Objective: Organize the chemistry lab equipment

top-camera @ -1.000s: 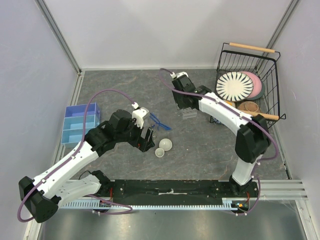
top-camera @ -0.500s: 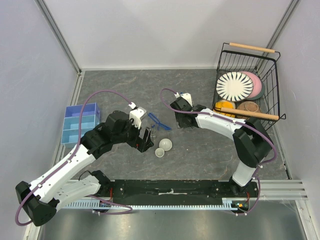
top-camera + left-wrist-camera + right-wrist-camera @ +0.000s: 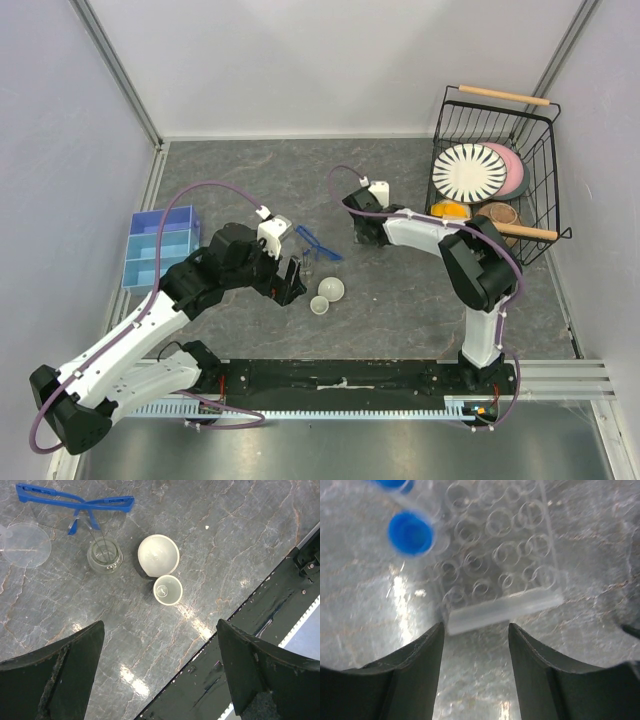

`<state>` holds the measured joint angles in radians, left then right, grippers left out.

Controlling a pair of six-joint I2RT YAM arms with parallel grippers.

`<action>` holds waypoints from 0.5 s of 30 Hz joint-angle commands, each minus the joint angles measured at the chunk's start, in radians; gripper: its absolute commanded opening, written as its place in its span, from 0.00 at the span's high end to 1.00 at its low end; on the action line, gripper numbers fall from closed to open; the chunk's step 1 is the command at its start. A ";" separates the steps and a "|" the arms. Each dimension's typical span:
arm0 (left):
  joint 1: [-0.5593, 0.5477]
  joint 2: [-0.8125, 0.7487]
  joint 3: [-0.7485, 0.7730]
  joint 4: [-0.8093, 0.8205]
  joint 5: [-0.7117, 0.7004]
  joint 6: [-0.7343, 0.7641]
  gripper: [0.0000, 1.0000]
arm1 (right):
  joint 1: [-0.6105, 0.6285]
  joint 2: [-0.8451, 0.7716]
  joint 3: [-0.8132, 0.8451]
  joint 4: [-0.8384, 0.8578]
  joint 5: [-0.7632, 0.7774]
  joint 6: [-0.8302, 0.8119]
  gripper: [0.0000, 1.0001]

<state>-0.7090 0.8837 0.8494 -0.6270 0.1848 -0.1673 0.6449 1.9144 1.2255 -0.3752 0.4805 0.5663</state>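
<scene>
In the right wrist view a clear plastic tube rack (image 3: 500, 555) lies on the grey table, its near edge just beyond my fingertips. A blue-capped tube (image 3: 410, 532) stands left of it and another (image 3: 395, 484) shows at the top edge. My right gripper (image 3: 475, 650) is open and holds nothing. In the left wrist view I see blue-framed safety glasses (image 3: 75, 502), a small glass beaker (image 3: 105, 555) and two white round dishes (image 3: 158, 555) (image 3: 167, 589). My left gripper (image 3: 160, 670) hangs wide open above the table, short of the dishes (image 3: 331, 289).
A black wire basket (image 3: 445, 130) with plates and bowls stands at the back right. A blue compartment bin (image 3: 160, 245) sits at the left. A clear round funnel (image 3: 25, 545) lies beside the glasses. The black base rail (image 3: 340, 380) runs along the near edge.
My right arm has folded down, bringing its gripper low over the rack, jaws slightly wider. The left arm has barely shifted.
</scene>
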 commanded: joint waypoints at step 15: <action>0.000 0.011 0.002 0.019 -0.024 -0.008 0.00 | -0.129 0.216 0.293 0.006 -0.002 0.049 0.38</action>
<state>-0.7094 0.8894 0.8490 -0.6266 0.1822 -0.1673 0.5423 2.0712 1.4250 -0.3614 0.4759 0.5922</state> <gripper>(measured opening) 0.996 0.614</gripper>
